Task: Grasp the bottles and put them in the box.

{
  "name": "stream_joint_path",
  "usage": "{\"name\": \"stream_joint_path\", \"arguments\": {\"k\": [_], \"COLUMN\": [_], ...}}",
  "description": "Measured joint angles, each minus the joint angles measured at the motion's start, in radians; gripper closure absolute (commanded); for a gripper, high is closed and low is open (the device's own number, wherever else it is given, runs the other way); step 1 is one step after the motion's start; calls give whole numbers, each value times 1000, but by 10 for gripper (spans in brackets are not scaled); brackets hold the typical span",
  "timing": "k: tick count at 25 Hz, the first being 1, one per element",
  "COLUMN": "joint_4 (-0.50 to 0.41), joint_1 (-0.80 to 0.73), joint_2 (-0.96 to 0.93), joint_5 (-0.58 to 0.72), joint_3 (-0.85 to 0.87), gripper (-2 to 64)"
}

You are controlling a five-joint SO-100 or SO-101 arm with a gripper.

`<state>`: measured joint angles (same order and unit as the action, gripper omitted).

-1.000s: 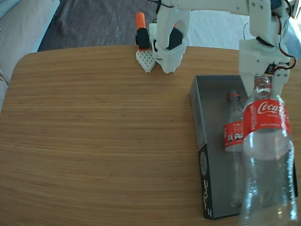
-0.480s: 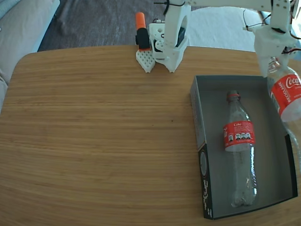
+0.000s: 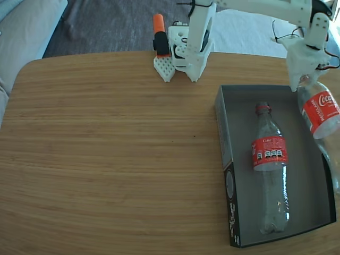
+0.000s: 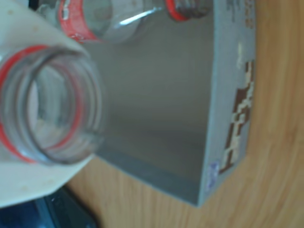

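In the fixed view the box [image 3: 225, 139] lies at the table's right side, dark grey inside. One bottle [image 3: 270, 159] rests flat in it, neck toward the far end. My gripper [image 3: 300, 79] is shut on the neck of a second bottle [image 3: 321, 112], which hangs tilted over the box's right wall, its base running off the right edge of the view. The wrist view shows that held bottle's open mouth [image 4: 47, 107] with its red ring close up. A white finger [image 4: 33, 183] sits beside it, with the box [image 4: 156, 90] and the lying bottle [image 4: 102, 19] below.
The arm's base [image 3: 190, 50] stands at the table's far edge, with an orange and white part [image 3: 161, 47] beside it. The wooden table [image 3: 106, 149] stretches out left of the box. A sofa [image 3: 24, 29] and a dark rug lie beyond the table.
The held bottle has swung from close in front of the camera back toward the box's far end. It now hangs lower along the box's right side.
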<state>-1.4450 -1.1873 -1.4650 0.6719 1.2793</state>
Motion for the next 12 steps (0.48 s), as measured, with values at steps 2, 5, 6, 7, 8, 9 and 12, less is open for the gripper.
{"name": "stream_joint_path", "arguments": {"k": [2,5,6,7,8,9,12], "joint_4": [0,0,0,0,0,0,3], "joint_1": [14,8,8,17,32,46,43], "joint_2": [29,66,77,86,94,101,124], "joint_5": [0,-29,-46,-72,-103,-114,-156], "joint_3": [0,0,-2,-2,-8,-17,-49], "gripper": [618,618,618,618,618,618,618]}}
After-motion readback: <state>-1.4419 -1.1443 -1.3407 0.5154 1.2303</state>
